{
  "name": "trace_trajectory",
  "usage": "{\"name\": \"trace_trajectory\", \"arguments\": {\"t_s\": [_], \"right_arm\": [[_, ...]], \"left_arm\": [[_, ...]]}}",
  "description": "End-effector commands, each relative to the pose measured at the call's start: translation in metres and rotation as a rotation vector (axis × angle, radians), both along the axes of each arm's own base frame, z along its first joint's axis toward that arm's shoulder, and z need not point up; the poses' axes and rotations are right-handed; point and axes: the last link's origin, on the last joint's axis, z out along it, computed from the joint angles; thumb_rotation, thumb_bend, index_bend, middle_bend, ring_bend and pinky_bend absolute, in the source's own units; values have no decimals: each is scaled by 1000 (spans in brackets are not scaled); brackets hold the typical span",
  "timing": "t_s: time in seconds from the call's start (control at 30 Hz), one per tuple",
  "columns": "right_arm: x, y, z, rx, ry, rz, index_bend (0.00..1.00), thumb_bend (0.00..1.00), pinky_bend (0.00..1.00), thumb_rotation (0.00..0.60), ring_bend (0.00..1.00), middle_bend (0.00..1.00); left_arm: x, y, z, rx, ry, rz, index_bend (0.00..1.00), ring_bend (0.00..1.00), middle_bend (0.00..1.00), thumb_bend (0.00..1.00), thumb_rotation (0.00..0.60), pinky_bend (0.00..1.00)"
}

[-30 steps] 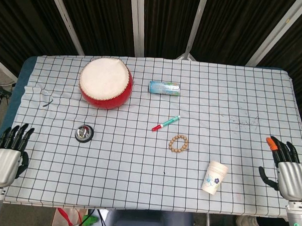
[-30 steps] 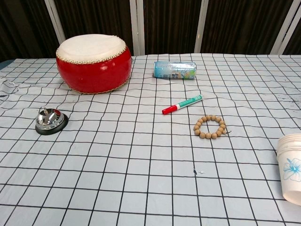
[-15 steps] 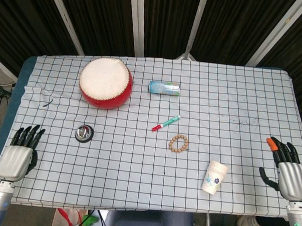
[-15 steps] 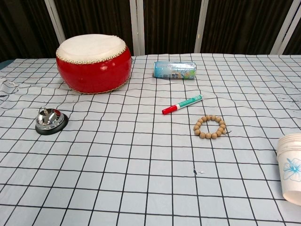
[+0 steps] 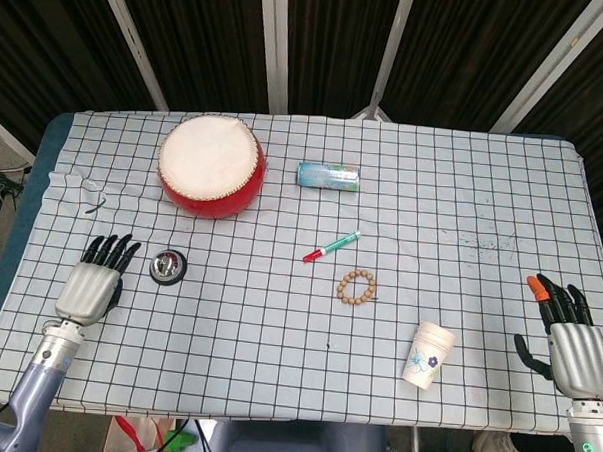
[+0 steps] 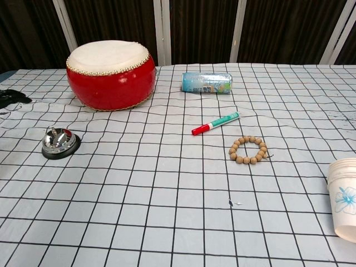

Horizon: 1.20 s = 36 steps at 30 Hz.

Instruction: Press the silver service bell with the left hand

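Note:
The silver service bell (image 5: 168,267) on its black base stands on the checked cloth at the left, in front of the red drum; the chest view shows the bell (image 6: 59,142) at its left side. My left hand (image 5: 94,282) hovers just left of the bell, fingers straight and apart, holding nothing, not touching it. Only its dark fingertips (image 6: 12,97) reach into the chest view's left edge. My right hand (image 5: 568,338) stays near the table's right front corner, fingers spread, empty.
A red drum (image 5: 211,165) with a white skin stands behind the bell. A teal can (image 5: 329,176) lies on its side, with a red-capped marker (image 5: 331,246), a wooden bead bracelet (image 5: 357,287) and a paper cup (image 5: 429,357) toward the right front.
My left hand has moved from the table's left front corner forward and to the right, ending beside the bell. The right hand has barely shifted.

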Motion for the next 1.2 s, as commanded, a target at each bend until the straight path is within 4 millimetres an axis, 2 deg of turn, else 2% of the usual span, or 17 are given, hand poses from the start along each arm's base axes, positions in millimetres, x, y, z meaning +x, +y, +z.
{"name": "trace_trajectory", "arguments": {"t_s": [0.03, 0.6, 0.97, 1.2], "right_arm": [[0, 0, 0, -1, -1, -2, 39, 404, 40, 600, 116, 83], [-2, 0, 2, -3, -13, -10, 39, 404, 40, 600, 116, 83], [-1, 0, 2, 2, -20, -2, 38, 403, 39, 600, 116, 83], [0, 1, 3, 0, -22, 4, 38, 403, 40, 600, 116, 83]], "left_arm": [[6, 12, -11, -13, 0, -17, 0, 0, 0, 1000, 600, 0], [18, 50, -66, -86, 85, 7, 0, 0, 0, 1000, 600, 0], [25, 59, -83, -113, 117, 2, 0, 0, 0, 1000, 600, 0], [14, 56, -92, -129, 139, 32, 0, 0, 0, 1000, 600, 0]]}}
